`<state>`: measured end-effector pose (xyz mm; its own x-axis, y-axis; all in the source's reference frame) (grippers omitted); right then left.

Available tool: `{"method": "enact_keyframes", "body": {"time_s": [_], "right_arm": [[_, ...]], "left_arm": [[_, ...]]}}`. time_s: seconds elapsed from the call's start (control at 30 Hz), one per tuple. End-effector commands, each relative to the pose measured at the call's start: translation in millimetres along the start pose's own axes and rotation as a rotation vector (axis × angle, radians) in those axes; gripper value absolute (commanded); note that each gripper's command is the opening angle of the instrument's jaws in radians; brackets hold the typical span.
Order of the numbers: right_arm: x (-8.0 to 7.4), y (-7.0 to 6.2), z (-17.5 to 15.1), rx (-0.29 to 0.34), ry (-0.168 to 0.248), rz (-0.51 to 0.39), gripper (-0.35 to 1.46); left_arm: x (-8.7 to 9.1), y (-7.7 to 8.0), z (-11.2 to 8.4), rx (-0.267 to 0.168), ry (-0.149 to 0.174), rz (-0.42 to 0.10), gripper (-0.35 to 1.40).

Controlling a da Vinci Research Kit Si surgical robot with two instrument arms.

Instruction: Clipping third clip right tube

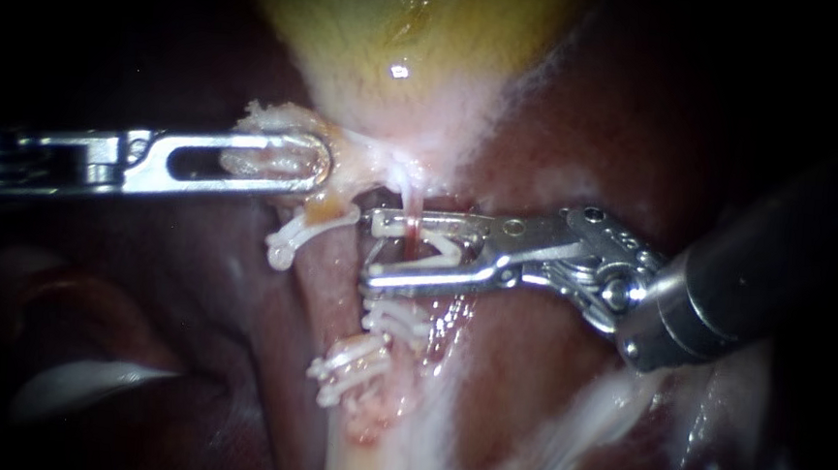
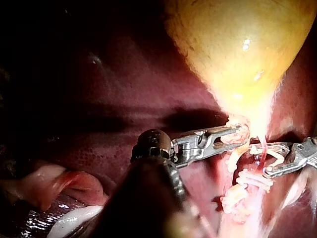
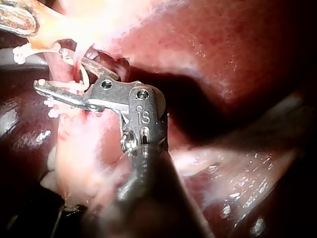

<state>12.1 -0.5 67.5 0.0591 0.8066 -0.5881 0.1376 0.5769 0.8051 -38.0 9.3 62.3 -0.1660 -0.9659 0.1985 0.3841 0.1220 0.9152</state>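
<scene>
right up close, the dark thick shaft of the right instrument (image 1: 368,249) comes in from the right, across the liver's (image 1: 592,110) red surface. follow it along to the steel hinge and there are the jaws, standing apart in a narrow v, and they carry a white clip (image 1: 434,257) between them. each jaw presses on one leg of that clip, and the clip itself is not closed.

and there's the right tube (image 1: 408,208), a thin pink-red strand that drops from the gallbladder's narrow end straight into the mouth of the clip, between its two legs. the right wrist view shows the same thing, with the strand passing between the parted jaws just ahead of the hinge.

just below the lower jaw, white clips (image 1: 393,318) sit stacked across the same strand, close together and almost touching the steel. a little lower and to the side, two more white clips cross the wider pale left tube (image 1: 324,273). higher on that tube sits one more, the upper clip (image 1: 305,230), level with the applier's jaw tips and just beside them.

further back, the left instrument (image 1: 322,161) reaches in flat from the left. its slotted jaws lie together, clamped on frayed whitish tissue where the gallbladder (image 1: 403,20) tapers, and the tissue shows through the slot. the two instruments' tips are near each other but apart.

behind it all the gallbladder swells up yellow-green and glistening, with dark red liver on both sides of it.
</scene>
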Motion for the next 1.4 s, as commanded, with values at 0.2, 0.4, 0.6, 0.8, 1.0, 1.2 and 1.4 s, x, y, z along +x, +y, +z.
{"method": "enact_keyframes", "body": {"time_s": [0.2, 0.4, 0.6, 0.8, 1.0, 1.2, 1.4], "right_arm": [[0.0, -0.1, -0.3, 0.001, 0.000, 0.018, 0.36], [0.9, -0.1, -1.4, -0.010, 0.003, 0.041, 0.12], [1.2, 0.0, -2.4, -0.030, 0.010, 0.096, -0.35], [1.0, 0.2, -2.6, -0.052, 0.003, 0.113, -0.35], [0.9, 0.2, -2.6, -0.056, -0.011, 0.112, -0.35], [0.9, 0.1, -2.7, -0.056, -0.011, 0.113, -0.35], [0.9, 0.2, -2.7, -0.056, -0.011, 0.113, -0.35]], "left_arm": [[0.0, 0.0, 0.0, 0.000, 0.000, 0.000, -0.35], [0.0, 0.0, 0.0, 0.000, 0.000, 0.000, -0.35], [0.0, 0.0, 0.0, 0.000, 0.000, 0.000, -0.35], [0.0, 0.1, 0.0, 0.000, 0.000, 0.000, -0.35], [0.0, 0.1, 0.0, 0.001, 0.001, 0.000, -0.35], [0.0, 0.1, -0.1, 0.001, 0.001, 0.000, -0.35], [-0.1, 0.2, -0.1, 0.001, 0.001, 0.000, -0.35]]}}
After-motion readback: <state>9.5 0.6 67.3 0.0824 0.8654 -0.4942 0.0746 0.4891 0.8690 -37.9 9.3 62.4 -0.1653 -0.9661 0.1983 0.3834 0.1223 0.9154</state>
